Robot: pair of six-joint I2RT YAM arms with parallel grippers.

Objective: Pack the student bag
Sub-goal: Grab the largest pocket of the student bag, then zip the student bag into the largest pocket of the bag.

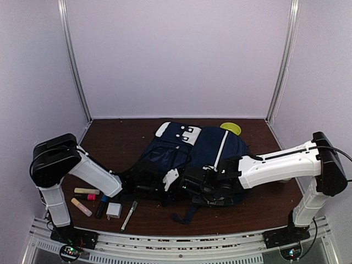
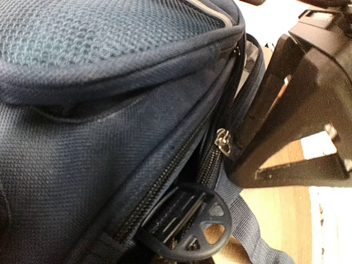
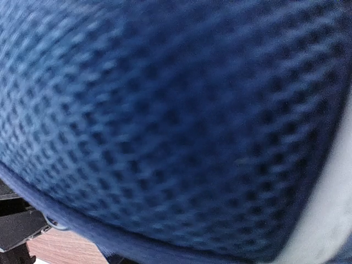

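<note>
Student bag (image 1: 212,151) lies mid-counter (image 1: 121,137), zip partly open, left gripper (image 1: 154,190) clamped shut at the zip edge, right gripper (image 1: 201,184) against the mesh, its opening impossible to tell, while highlighters (image 1: 87,193), white charger block (image 1: 114,210) and pen (image 1: 130,214) wait unpacked alongside.

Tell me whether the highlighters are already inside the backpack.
No, the highlighters lie on the table, outside the backpack, off its left side.
</note>
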